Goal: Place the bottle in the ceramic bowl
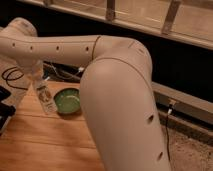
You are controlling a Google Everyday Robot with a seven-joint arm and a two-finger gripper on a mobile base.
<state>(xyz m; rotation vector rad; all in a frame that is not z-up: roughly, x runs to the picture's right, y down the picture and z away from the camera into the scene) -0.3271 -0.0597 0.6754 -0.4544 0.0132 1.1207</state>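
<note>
The ceramic bowl point(67, 100) is small, round and glossy green, and sits on the wooden table point(40, 145). The bottle point(46, 99) is slim and whitish with a pale label. It hangs nearly upright, slightly tilted, just left of the bowl, with its lower end well above the table. My gripper point(38, 79) is at the end of the big white arm point(100, 75), right above the bottle, and is shut on the bottle's upper part. The bottle's cap is hidden by the gripper.
Black cables point(12, 77) lie at the table's far left, with a dark object point(4, 110) at the left edge. The white arm fills the middle and right of the view. Speckled floor point(187, 145) lies to the right, and a dark wall with a rail stands behind.
</note>
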